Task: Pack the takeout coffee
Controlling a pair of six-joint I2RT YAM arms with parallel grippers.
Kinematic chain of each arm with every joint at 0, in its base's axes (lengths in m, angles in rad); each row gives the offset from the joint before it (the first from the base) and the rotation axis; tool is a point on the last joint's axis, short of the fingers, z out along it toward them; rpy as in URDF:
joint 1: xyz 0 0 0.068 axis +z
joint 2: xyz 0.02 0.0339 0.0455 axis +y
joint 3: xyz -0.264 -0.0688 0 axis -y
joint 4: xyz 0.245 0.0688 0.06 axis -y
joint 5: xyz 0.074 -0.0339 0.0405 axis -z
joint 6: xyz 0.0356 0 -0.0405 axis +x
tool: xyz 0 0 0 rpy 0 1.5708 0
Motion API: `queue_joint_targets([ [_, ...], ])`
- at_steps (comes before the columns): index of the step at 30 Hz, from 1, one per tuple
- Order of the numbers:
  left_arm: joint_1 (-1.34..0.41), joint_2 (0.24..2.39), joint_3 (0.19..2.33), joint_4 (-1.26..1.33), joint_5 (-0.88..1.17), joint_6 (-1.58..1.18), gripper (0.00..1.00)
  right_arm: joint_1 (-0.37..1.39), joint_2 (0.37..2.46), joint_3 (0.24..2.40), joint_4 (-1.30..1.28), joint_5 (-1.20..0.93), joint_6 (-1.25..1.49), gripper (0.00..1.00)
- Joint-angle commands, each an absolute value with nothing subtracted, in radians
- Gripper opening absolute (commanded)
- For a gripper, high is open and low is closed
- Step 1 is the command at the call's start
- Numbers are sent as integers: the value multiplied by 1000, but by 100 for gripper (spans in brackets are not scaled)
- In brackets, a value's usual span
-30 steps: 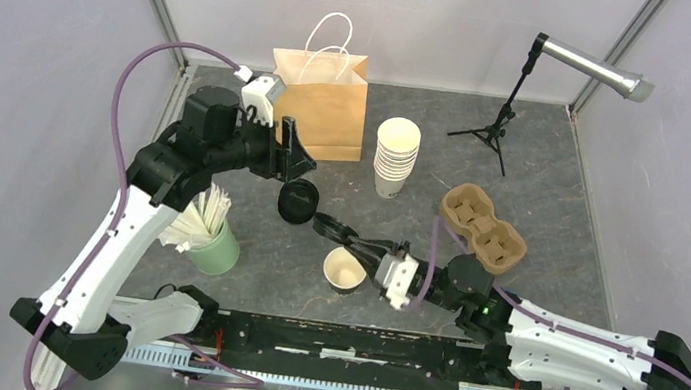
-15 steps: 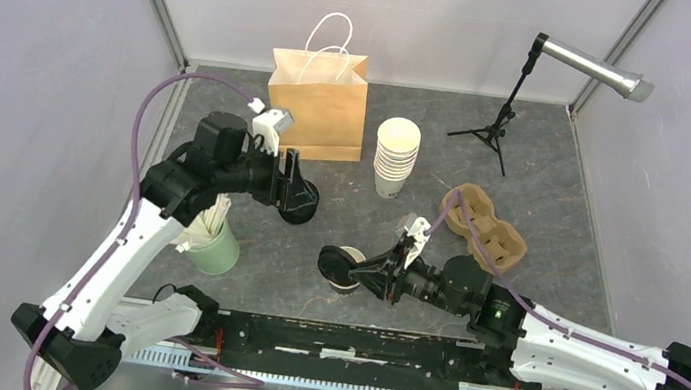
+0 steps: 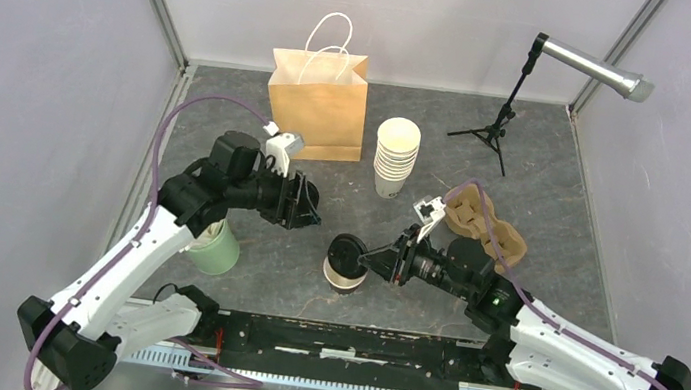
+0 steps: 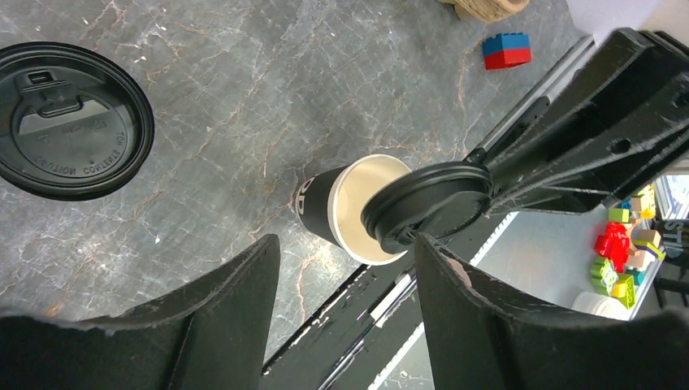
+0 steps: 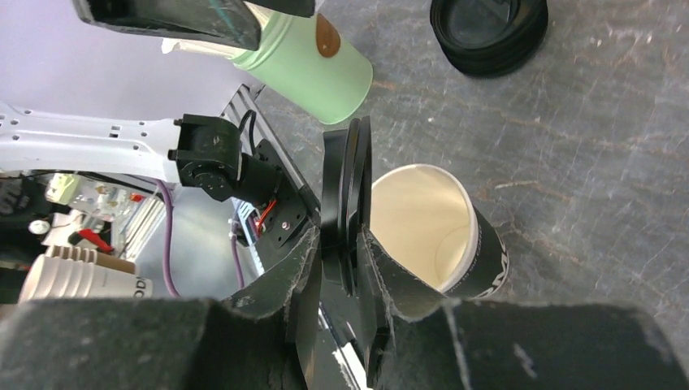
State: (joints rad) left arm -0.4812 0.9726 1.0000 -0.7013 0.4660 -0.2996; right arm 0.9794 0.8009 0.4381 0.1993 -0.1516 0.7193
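One cup (image 3: pixel 343 277) stands open mid-desk (image 3: pixel 548 161). My right tool (image 3: pixel 362 255) grips one lid (image 3: pixel 345 251) by its rim and holds it tilted at the cup's mouth, arm stretched low to the left. My left tool (image 3: pixel 305 204) hangs open and empty above the lid pile (image 5: pixel 487 28). The wrist views show the cup's black wall.

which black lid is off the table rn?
The lid pinched edge-on in the right gripper, at the open cup's rim. The other lids lie stacked flat on the table, near the left gripper, ungripped.
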Motion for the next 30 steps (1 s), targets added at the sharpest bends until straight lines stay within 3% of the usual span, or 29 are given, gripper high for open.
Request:
queue_joint_targets([
  [1, -505, 968, 960, -616, 486, -350, 68, 925, 817, 401, 298, -296, 829, 27],
  [17, -608, 992, 856, -508, 457, -423, 64, 864, 836, 321, 404, -390, 915, 26],
  [30, -642, 1013, 839, -508, 433, -419, 72, 797, 893, 298, 430, -440, 910, 26],
])
